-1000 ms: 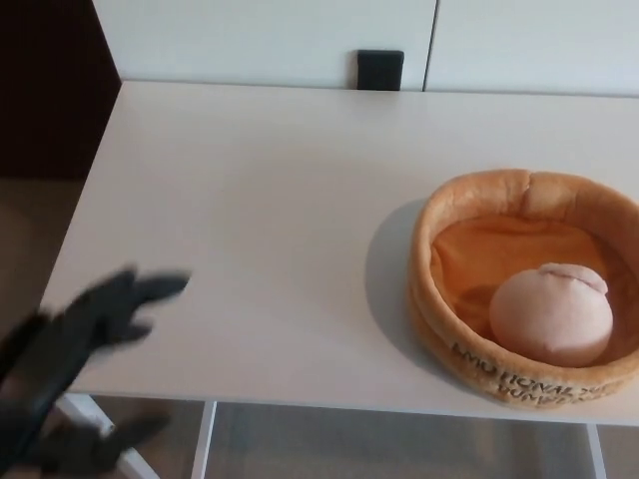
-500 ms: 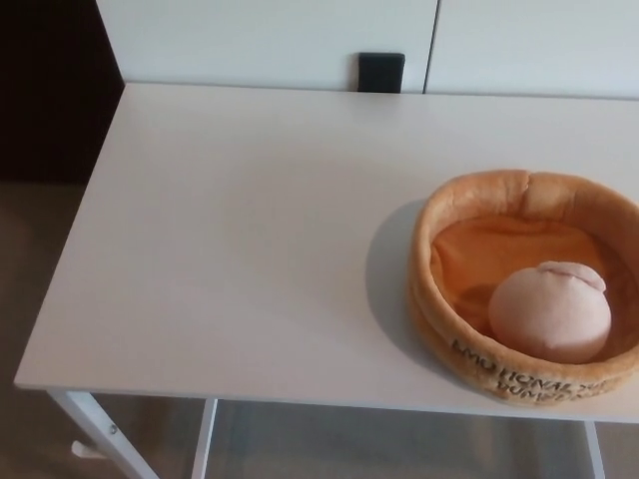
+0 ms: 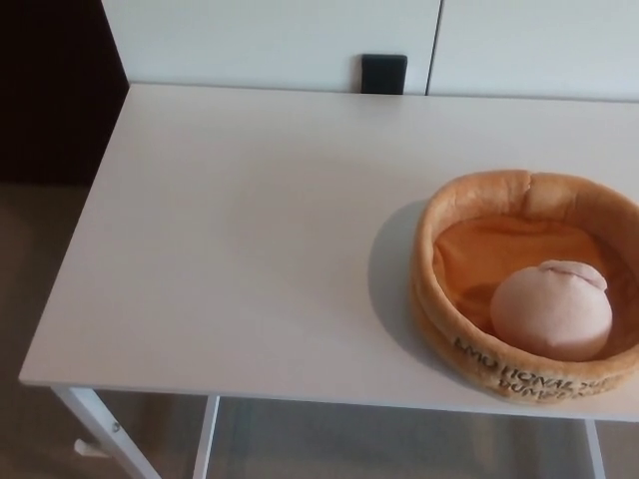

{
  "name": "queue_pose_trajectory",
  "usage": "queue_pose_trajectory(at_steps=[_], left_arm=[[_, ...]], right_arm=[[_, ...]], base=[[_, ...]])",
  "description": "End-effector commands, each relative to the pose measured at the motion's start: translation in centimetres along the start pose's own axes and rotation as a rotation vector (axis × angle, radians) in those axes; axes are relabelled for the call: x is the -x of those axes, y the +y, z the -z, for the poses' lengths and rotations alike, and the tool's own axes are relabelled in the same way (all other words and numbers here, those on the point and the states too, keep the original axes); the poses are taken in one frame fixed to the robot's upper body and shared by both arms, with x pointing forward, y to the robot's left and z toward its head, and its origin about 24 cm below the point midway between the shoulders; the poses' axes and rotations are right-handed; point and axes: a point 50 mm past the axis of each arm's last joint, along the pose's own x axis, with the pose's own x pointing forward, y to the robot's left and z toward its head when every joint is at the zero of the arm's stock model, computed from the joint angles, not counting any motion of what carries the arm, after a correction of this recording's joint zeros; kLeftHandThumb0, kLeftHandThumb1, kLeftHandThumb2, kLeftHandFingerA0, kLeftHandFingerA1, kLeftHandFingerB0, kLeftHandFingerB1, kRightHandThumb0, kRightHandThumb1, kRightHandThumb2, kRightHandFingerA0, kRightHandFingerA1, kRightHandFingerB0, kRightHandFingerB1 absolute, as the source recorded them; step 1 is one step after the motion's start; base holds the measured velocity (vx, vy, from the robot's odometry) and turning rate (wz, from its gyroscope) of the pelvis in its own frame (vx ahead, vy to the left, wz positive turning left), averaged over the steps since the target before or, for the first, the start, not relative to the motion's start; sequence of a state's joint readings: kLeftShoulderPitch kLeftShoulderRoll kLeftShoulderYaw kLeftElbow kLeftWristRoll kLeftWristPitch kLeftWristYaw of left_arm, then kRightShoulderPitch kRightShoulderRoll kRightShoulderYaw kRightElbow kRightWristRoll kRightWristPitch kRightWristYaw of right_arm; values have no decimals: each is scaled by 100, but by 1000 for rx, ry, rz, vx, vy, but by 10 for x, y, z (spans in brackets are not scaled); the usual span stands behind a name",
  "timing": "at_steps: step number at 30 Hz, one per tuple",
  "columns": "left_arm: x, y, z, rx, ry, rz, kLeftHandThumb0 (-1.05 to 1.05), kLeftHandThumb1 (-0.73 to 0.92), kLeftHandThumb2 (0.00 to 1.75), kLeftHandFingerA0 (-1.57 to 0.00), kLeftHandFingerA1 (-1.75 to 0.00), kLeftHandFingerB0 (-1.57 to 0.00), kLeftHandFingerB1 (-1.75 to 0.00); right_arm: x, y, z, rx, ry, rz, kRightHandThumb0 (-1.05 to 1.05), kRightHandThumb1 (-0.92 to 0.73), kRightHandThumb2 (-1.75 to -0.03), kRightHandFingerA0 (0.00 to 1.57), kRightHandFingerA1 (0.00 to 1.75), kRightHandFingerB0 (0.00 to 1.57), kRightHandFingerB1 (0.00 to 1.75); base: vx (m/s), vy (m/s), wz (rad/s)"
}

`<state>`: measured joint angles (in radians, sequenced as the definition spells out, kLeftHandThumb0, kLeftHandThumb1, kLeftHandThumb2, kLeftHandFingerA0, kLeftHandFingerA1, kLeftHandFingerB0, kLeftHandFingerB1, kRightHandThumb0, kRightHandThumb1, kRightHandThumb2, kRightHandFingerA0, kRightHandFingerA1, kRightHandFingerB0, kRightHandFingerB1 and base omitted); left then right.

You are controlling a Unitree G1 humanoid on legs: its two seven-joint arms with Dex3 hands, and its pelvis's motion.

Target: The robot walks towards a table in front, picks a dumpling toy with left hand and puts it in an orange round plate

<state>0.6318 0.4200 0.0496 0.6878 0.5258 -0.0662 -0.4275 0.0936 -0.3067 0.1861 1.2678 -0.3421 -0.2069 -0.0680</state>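
Head view: dumpling toy (image 3: pixel 551 309) already sits inside the orange round plate (image 3: pixel 479 195), near the surface's (image 3: pixel 250 230) front right edge. Neither hand shows, so you can't tell their state. Keep arms clear, don't nudge it. Plate's right rim is probably cropped; lettering unreadable.

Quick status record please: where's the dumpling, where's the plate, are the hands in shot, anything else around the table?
dumpling toy: pale peach, resting inside the plate, toward its near right side
orange round plate: soft, raised rim, black lettering on the near wall; sits on the table's right part, cut by the picture's right edge
table: white top, white legs showing at the near edge
left robot hand: not in view
right robot hand: not in view
black block: against the white wall behind the table's far edge
task state: dumpling already in the plate
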Motion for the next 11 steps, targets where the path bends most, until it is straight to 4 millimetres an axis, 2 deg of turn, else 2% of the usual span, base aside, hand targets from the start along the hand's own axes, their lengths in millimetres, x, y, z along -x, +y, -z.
queue_pose_trajectory(at_steps=[1, 6, 11], left_arm=[[-19, 17, 8, -4, 123, -342, -34, 66, 59, -61, -62, -43, -43], [-23, 13, 4, -6, 117, -366, -37, 66, 58, -60, -61, -44, -42], [-26, 18, -6, -7, 95, -383, -37, 66, 58, -60, -61, -44, -42]], right_arm=[[10, 13, 21, -92, 30, 16, -24, -55, -58, 64, 58, 36, 34], [8, 6, 20, -92, 24, 25, -27, -55, -57, 64, 59, 37, 34], [6, -3, 15, -103, 11, 43, -27, -55, -57, 64, 59, 37, 34]], base=[[0, 0, 0], [0, 0, 0], [0, 0, 0]])
